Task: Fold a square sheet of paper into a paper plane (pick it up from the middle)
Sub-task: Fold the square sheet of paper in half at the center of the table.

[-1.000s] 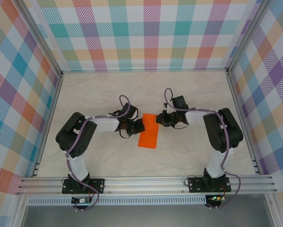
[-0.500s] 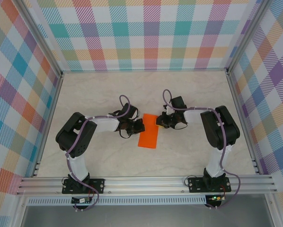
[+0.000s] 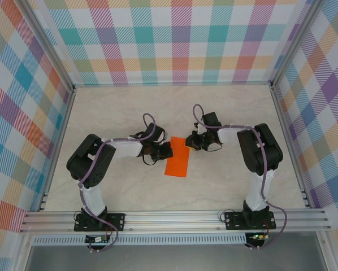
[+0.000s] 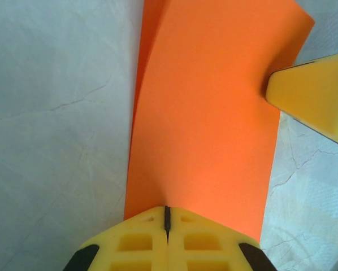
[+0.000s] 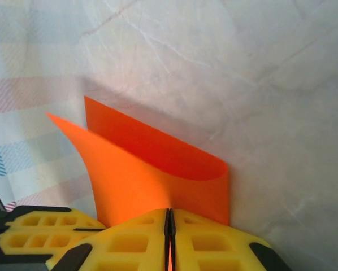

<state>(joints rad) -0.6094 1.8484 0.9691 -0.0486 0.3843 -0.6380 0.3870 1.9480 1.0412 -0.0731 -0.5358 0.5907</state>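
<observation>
Item under inspection: the orange paper. It is lying near the middle of the pale marbled table as a folded rectangle, long axis running roughly away from the arm bases and slightly tilted. It is not showing a pointed dart shape.

Left gripper: from above, it is sitting at the paper's left long edge, near the far half. In its own wrist camera the yellow fingertips are pressing together with only a thin dark seam between them, and the near edge of the paper is running straight in at their tips. I am reading this as fully closed and pinching the paper. Two layers are showing at the far left corner, the upper one curving slightly off the lower.

Right gripper: from above, it is meeting the paper at its far right corner. In its own wrist camera the yellow fingers are standing slightly open at the sheet, with orange showing in the seam between them. The paper is standing up from the table here as a rounded fold: two layers are joining in a soft curve on the right and spreading apart toward the left.

Cross-check: each wrist camera is catching a yellow finger of the opposite gripper beside the paper, at the right in the left view and at the lower left in the right view.
</observation>
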